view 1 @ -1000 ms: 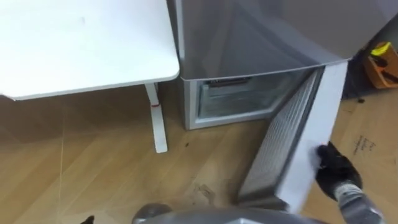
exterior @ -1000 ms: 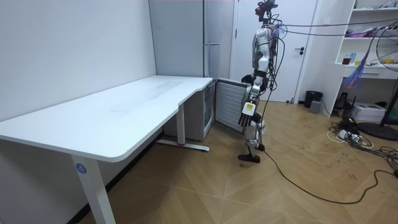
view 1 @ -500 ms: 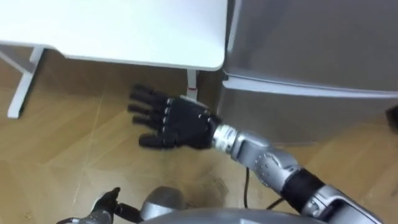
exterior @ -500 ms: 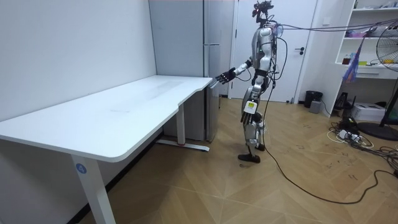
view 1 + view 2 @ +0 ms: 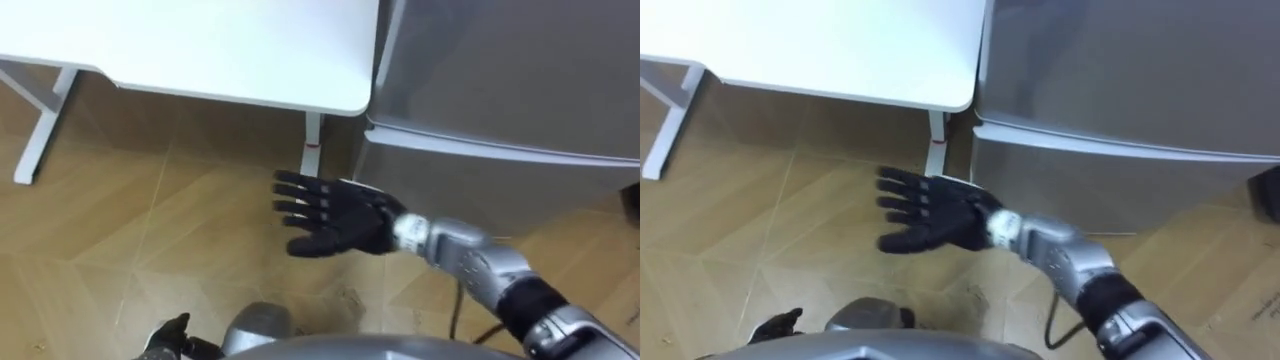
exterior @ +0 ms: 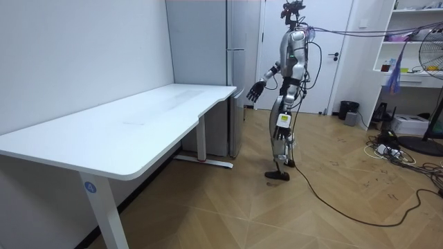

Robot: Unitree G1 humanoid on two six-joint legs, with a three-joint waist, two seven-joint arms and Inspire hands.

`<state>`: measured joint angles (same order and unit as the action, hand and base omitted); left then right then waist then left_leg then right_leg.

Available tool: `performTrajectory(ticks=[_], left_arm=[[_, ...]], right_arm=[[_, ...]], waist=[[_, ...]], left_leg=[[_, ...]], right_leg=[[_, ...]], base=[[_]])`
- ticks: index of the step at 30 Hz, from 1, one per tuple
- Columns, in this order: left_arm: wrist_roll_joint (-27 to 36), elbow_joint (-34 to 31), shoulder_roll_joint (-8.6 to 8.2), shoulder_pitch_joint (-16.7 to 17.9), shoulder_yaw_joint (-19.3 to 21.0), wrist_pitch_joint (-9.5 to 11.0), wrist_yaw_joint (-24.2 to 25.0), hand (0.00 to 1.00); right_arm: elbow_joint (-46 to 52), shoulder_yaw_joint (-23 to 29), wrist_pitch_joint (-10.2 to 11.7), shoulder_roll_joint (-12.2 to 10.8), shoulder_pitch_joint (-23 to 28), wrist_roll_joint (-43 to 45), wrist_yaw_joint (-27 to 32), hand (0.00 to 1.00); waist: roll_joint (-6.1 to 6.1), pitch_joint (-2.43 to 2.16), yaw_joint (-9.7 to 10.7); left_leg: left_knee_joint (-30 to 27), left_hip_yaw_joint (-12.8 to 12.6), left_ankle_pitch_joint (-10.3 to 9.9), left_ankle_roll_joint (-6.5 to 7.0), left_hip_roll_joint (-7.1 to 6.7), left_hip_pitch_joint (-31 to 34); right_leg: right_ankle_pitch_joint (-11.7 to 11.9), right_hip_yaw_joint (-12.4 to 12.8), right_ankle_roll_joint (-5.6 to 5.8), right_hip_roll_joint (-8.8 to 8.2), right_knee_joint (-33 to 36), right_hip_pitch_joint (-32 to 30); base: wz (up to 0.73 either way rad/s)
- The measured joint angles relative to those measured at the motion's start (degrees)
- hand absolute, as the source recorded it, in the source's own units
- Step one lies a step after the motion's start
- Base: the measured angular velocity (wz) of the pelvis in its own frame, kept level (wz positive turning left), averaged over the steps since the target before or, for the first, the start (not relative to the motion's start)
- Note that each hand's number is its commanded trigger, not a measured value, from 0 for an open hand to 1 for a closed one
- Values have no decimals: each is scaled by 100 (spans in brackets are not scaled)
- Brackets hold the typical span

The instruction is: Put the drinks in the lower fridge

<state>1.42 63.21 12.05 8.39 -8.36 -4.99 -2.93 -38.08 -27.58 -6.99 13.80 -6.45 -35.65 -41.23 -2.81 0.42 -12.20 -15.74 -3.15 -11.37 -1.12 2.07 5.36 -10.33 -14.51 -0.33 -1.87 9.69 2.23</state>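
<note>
The robot stands by the grey fridge (image 5: 500,70), which is just beside the white table (image 5: 200,45). Its right hand (image 5: 338,216) is held out low in front of the fridge's shut lower door (image 5: 490,185). The fingers are straight and spread, holding nothing. The left hand (image 5: 168,336) hangs low by its side.

The fridge (image 5: 500,90) at the upper right of the frame is plain silver-grey. The desk (image 5: 200,50) at the upper left is plain white, and its leg (image 5: 313,130) is white too, with a thin red band. The floor (image 5: 120,250) is light brown wood in a herringbone pattern; the right hand (image 5: 340,215) at the centre is black on a silver-grey wrist, and the left hand (image 5: 170,335) at the lower left edge is black as well.
</note>
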Motion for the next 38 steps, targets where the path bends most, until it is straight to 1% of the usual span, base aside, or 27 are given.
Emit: performTrajectory(ticks=[1,2,3,4,5,6,7,10,12,14,17,21,23,25,27,28,29,30,32,33,38], left_arm=[[10,-3,0,32,174,1,13,0],[11,3,14,115,282,2,12,0],[9,10,24,134,288,2,11,0],[13,18,30,196,366,12,14,0],[14,10,34,220,399,19,12,0],[13,-1,54,240,433,32,10,0],[1,-6,64,246,505,33,8,0],[-227,-2,63,264,636,76,13,0],[-252,-2,59,263,685,149,10,0],[-350,-3,41,293,710,182,-34,0],[-405,3,16,379,716,193,-141,0],[-447,128,-2,415,728,200,-188,0],[-470,167,-39,440,849,201,-193,0],[-570,198,-68,448,992,196,-190,0],[-662,197,-82,473,1160,171,-186,0],[-737,198,-107,484,1300,157,-186,0],[-804,199,-142,500,1402,155,-185,0],[-833,202,-152,502,1412,153,-184,0],[-866,211,-185,516,1504,151,-183,0],[-869,210,-187,516,1506,150,-182,0],[-920,220,-207,546,1556,111,-179,0]], right_arm=[[-193,214,2,129,127,307,35,0],[-506,411,17,225,177,621,121,0],[-678,490,38,270,212,747,171,0],[-990,670,95,375,326,1020,291,0],[-1118,768,110,412,387,1169,337,0],[-1405,948,144,464,477,1362,415,0],[-1770,1163,181,439,535,1520,521,0],[-2229,1514,235,399,789,1874,761,0],[-2631,1542,309,285,976,1870,1007,0],[-2881,1562,330,175,1047,1815,1186,0],[-3157,1677,399,40,1039,1580,1409,0],[-3383,1766,455,-61,1017,1453,1634,0],[-3566,1761,459,-70,999,1281,1721,0],[-3649,1771,454,-93,1008,1083,1833,0],[-3788,1885,451,-165,1040,890,1898,0],[-3833,1993,447,-197,1075,822,1904,0],[-3834,2052,449,-207,1103,792,1908,0],[-3835,2060,449,-212,1097,787,1914,0],[-3909,2183,450,-262,1090,806,1937,0],[-3916,2222,451,-270,1095,828,1941,0],[-3926,2222,450,-285,1098,900,2153,0]], waist=[[-6,-15,45],[-15,-9,135],[-24,-7,190],[-35,-8,252],[-46,-16,272],[-85,-17,341],[-100,-1,424],[-135,13,510],[-144,17,523],[-128,16,532],[-111,11,574],[-70,12,590],[-17,15,590],[9,24,595],[9,26,628],[-6,34,628],[-4,32,629],[13,24,634],[6,26,733],[5,26,744],[26,24,717]], left_leg=[[3,14,9,6,-13,-20],[5,58,15,12,-32,-63],[6,80,17,15,-41,-80],[2,110,18,16,-58,-115],[1,132,18,17,-69,-116],[1,160,21,22,-80,-110],[2,169,21,23,-83,-99],[-6,161,20,24,-84,-85],[-8,138,21,26,-83,-107],[-6,117,25,31,-83,-112],[-1,98,26,33,-82,-152],[7,98,26,33,-85,-208],[38,99,25,32,-88,-220],[42,113,25,32,-94,-223],[42,159,25,32,-109,-221],[42,158,25,31,-110,-223],[42,150,24,31,-113,-222],[41,151,24,32,-115,-219],[29,191,24,33,-138,-212],[28,199,23,34,-145,-214],[126,146,20,43,-169,-399]], right_leg=[[0,-12,0,-9,-6,23],[0,-52,0,-19,-19,85],[0,-71,1,-25,-15,105],[-11,-89,18,-38,-14,160],[-20,-100,32,-49,-10,167],[-26,-140,41,-60,-9,176],[-26,-139,41,-59,-16,175],[-26,-123,41,-59,-17,189],[-36,-80,41,-57,-35,175],[-37,5,42,-46,-85,167],[-33,19,46,-44,-89,181],[-31,15,46,-44,-104,258],[-35,21,48,-44,-116,292],[-35,6,48,-45,-140,319],[-35,-9,48,-40,-204,362],[-38,-8,50,-41,-214,338],[-43,2,54,-45,-216,320],[-43,2,54,-47,-216,316],[-50,-51,66,-59,-216,333],[-54,-56,72,-63,-215,340],[-69,6,97,-90,-213,453]], base=[[7],[9],[15],[11],[14],[8],[6],[-4],[-5],[-6],[-2],[0],[0],[3],[11],[6],[0],[0],[10],[8],[-4]])
